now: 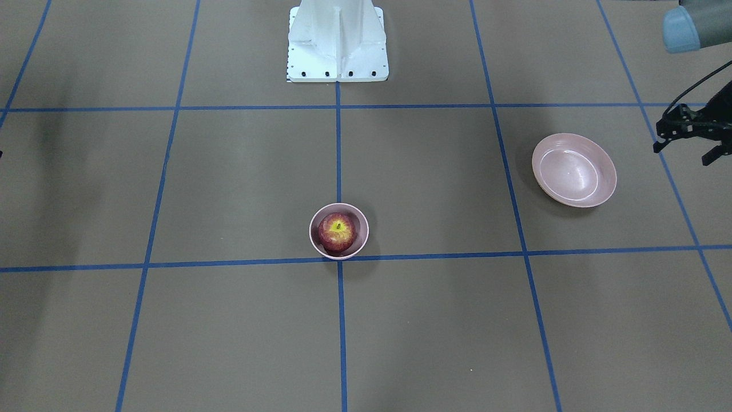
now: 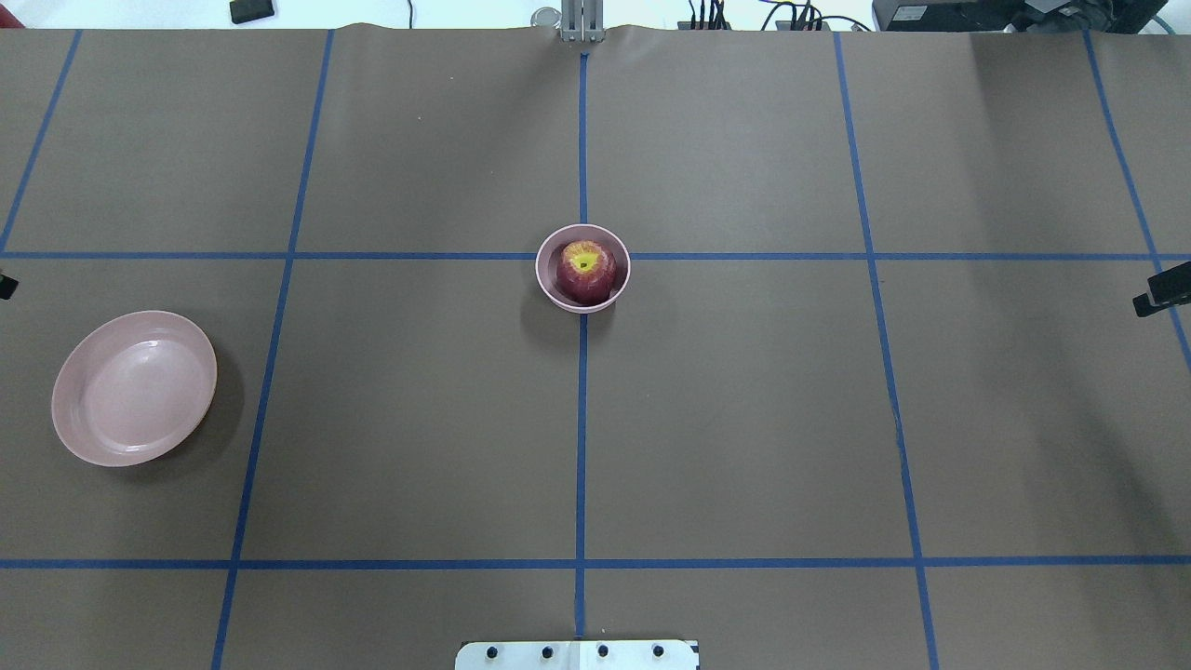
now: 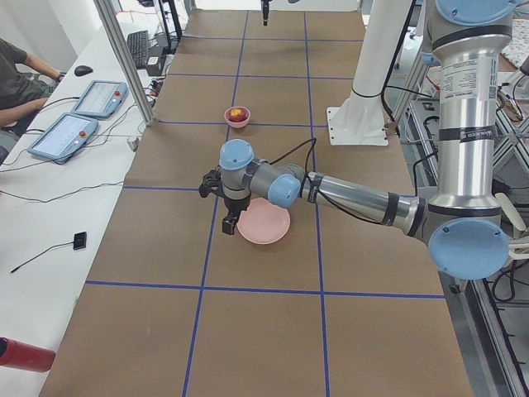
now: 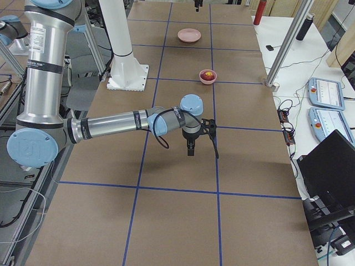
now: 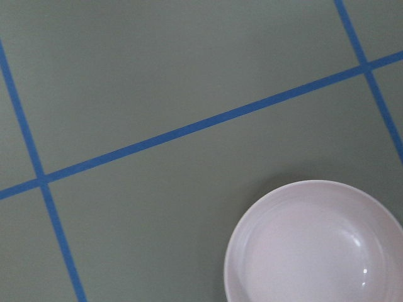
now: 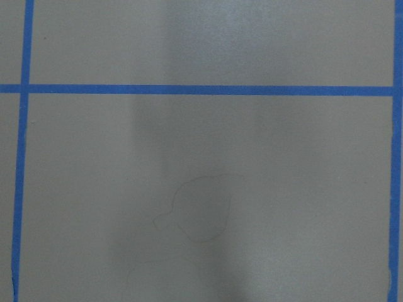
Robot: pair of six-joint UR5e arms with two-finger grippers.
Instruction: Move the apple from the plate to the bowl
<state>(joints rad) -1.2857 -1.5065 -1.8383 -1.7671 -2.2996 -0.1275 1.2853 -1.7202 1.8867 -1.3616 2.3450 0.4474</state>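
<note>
**Apple (image 1: 337, 232) sitting in the bowl (image 1: 312, 232)**

I am seeing the left gripper (image 1: 684, 153) hanging spread and empty, half cropped by the frame, with the plate (image 1: 573, 169) just beside it. Only a sliver of the right gripper (image 2: 1161, 298) is showing; I cannot tell its state. Well apart from both, the dark red, yellow-crowned apple is sitting stem-up in the bowl.

The red apple (image 2: 584, 270) sits stem-up in the small pink bowl (image 2: 544, 271), well apart from the wide plate (image 2: 135, 389).
</note>
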